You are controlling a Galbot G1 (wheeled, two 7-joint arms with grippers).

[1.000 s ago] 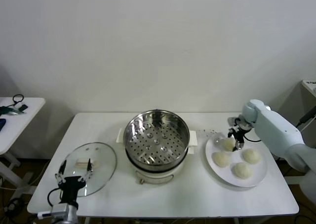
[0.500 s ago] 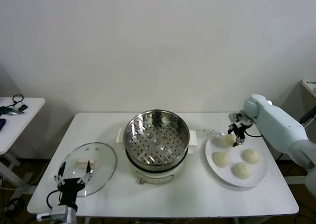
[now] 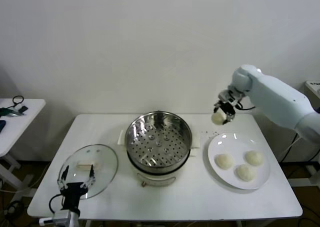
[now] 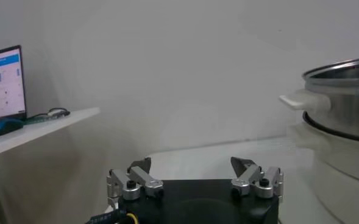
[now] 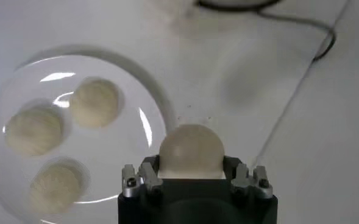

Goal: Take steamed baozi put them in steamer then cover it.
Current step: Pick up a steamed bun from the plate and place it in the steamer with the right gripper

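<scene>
My right gripper (image 3: 220, 115) is shut on one steamed baozi (image 3: 218, 118), held in the air between the steamer and the white plate (image 3: 235, 142). The wrist view shows that bun (image 5: 191, 150) wedged between the jaws of the right gripper (image 5: 191, 165). Three more baozi (image 3: 224, 161) (image 3: 254, 158) (image 3: 245, 172) lie on the plate. The steel steamer (image 3: 159, 141) stands mid-table with its perforated tray bare. The glass cover (image 3: 102, 163) lies flat on the table's left side. My left gripper (image 3: 76, 180) hangs open over the cover's near edge, holding nothing.
A small side table (image 3: 20, 118) with cables stands to the far left, and a laptop screen (image 4: 2, 82) shows there in the left wrist view. The steamer's white side handle (image 4: 305, 100) juts toward the left gripper. The plate sits near the table's right edge.
The right gripper has lifted one baozi off the plate, rising and moving left toward the steamer. Three buns stay on the plate. The left arm has hardly moved.
</scene>
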